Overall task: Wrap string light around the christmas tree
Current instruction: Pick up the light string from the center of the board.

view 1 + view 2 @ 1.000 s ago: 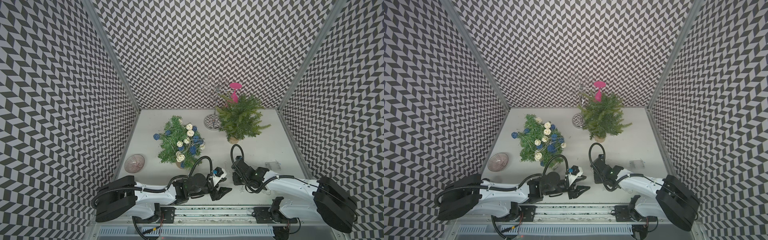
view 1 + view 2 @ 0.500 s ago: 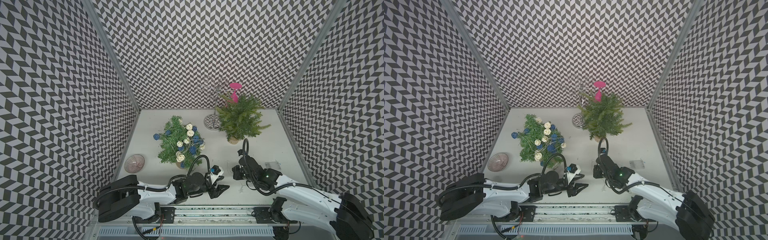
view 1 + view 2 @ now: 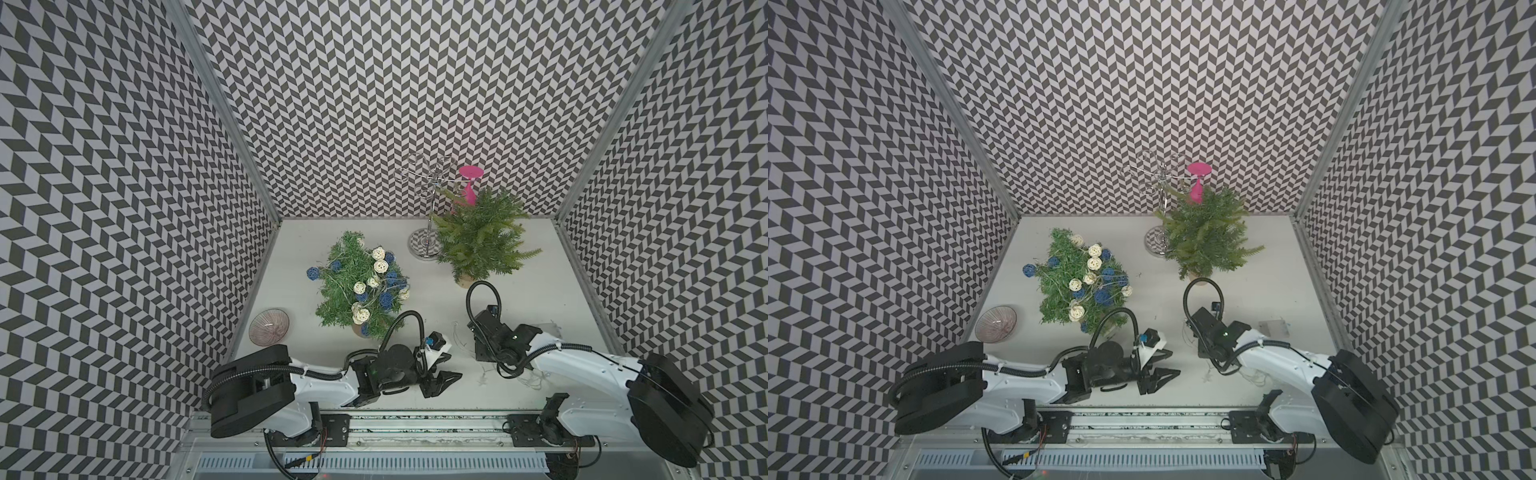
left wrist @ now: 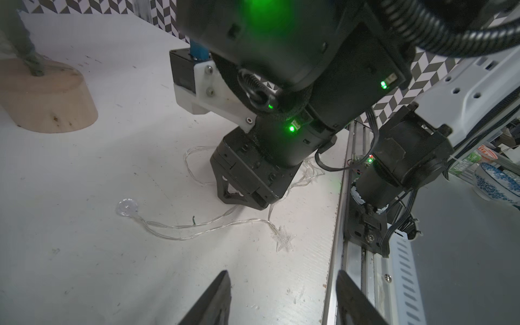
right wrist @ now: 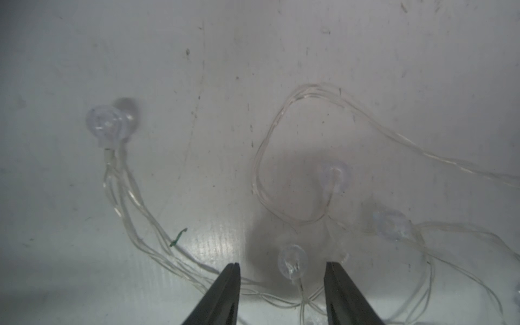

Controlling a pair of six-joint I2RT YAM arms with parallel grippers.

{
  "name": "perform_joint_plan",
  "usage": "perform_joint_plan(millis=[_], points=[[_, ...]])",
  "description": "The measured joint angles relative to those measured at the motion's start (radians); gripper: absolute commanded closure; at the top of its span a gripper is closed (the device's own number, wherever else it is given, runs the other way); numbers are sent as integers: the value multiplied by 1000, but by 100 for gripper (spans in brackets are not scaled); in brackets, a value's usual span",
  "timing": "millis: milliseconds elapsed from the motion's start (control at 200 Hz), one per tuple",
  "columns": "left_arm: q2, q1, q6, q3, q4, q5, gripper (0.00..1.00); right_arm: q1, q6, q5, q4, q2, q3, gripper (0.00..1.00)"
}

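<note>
We note right hand (image 5: 281, 266) half open, string light (image 5: 108, 122) bulb lying loose between its fingers, left hand (image 4: 281, 274) open, unladen, glass bowl (image 3: 269, 327) well apart behind it.

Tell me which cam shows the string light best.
Right wrist view: the string light fills the frame, clear bulbs and wire loops on the table, one bulb inside the open right gripper. Left wrist view shows one bulb, a star and some wire, the rest behind that gripper. Both top views show only faint strands.
</note>
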Motion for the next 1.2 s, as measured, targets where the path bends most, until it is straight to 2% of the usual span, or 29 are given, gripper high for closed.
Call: perform_joint_plan(millis=[110,215,345,496,636,856,1046,1131,1201], points=[[-24,0,3,-13,10,-3,40,0,8,-6,-3,2,4,50],[-36,0,3,-24,15,-3,40,-12,1,-34,0,40,-8,59],[-41,0,3,-36,18,-3,39,-28,-10,-57,18,52,-6,64],[-41,0,3,-36,22,-2,39,-37,-22,-69,26,44,-12,86],[-41,0,3,-36,25,-2,39,-40,-39,-98,44,11,-26,100],[-41,29,-1,-36,32,15,39,-40,-67,-137,68,-83,-26,100],[-24,54,-4,-36,73,58,38,-40,-89,-148,83,-222,-11,100],[-14,51,4,-36,85,76,34,-40,-94,-151,104,-299,-10,100],[-5,45,22,-36,100,79,27,-40,-101,-151,122,-360,-10,100]])
